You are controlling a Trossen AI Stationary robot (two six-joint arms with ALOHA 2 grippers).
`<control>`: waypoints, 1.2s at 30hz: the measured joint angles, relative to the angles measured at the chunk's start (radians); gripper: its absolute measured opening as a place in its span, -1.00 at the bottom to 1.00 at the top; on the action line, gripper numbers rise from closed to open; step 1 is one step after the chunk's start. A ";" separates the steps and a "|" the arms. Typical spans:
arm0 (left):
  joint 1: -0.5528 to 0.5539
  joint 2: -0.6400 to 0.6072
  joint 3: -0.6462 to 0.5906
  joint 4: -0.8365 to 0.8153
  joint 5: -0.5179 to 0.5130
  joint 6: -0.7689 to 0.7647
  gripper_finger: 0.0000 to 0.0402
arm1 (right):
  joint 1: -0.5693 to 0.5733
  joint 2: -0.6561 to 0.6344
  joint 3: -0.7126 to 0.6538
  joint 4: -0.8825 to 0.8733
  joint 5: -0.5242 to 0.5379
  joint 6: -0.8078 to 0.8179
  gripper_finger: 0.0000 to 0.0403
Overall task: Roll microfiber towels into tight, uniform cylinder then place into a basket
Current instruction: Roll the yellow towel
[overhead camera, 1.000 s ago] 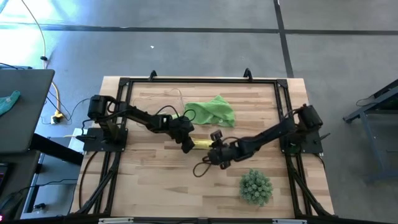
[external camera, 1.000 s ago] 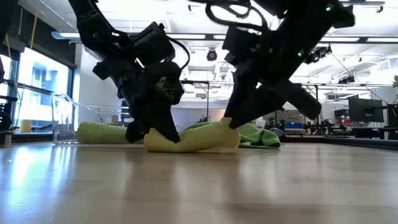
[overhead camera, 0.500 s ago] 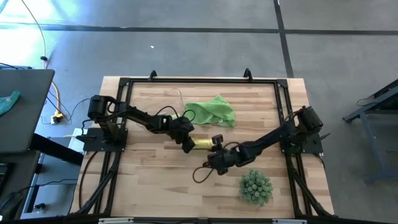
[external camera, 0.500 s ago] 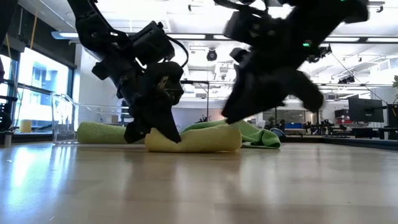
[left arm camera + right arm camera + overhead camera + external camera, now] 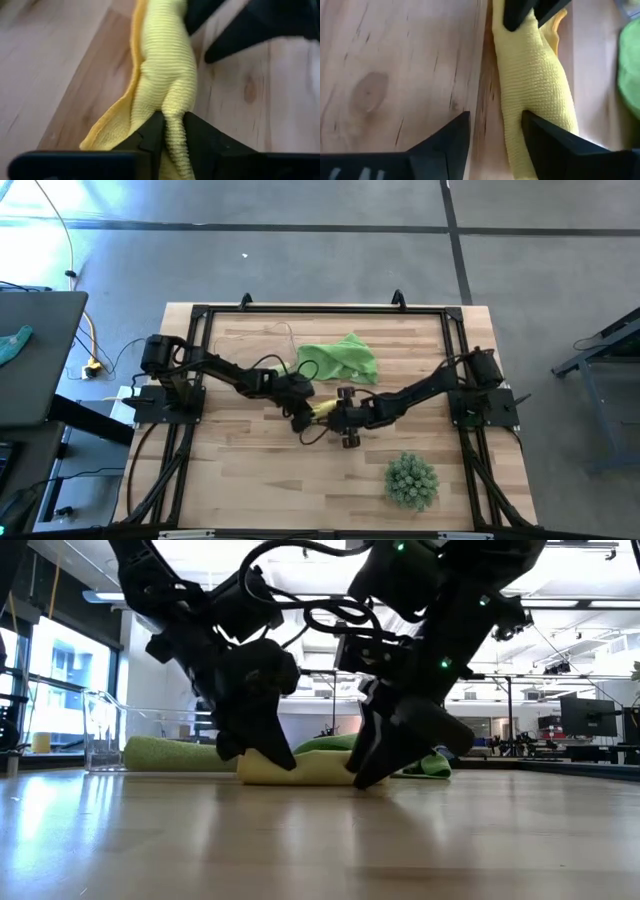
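The yellow towel (image 5: 322,409) lies rolled at mid-table, the left gripper (image 5: 171,131) pinching one end. The right gripper (image 5: 492,132) stands open at the other end; it should close squarely there, keeping the roll tight.

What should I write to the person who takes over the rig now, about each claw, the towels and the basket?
Left claw: shut on one end of the rolled yellow towel at table centre.
Right claw: open at the roll's other end, one finger touching it.
Rolled green towel lies inside the clear basket.
Second green towel lies unrolled.
Done: two rolls.
Left: roll the third, put it and the yellow roll in the basket.
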State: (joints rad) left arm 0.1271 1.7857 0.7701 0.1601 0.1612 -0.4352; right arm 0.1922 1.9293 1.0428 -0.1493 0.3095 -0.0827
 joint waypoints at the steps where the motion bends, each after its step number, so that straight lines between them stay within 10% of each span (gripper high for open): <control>1: -0.005 -0.001 0.009 -0.014 0.000 0.030 -0.60 | -0.006 0.000 0.000 0.000 -0.020 0.006 -0.16; 14: -0.104 -0.067 0.195 -0.369 -0.255 0.451 -0.21 | -0.094 0.003 -0.002 0.007 -0.248 0.131 -0.23; 36: -0.151 0.102 0.193 -0.234 -0.469 0.328 -0.29 | -0.141 -0.024 -0.005 0.044 -0.381 0.203 -0.23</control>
State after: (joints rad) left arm -0.0239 1.8877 0.9634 -0.0738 -0.3076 -0.1075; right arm 0.0508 1.9052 1.0374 -0.1056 -0.0715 0.1204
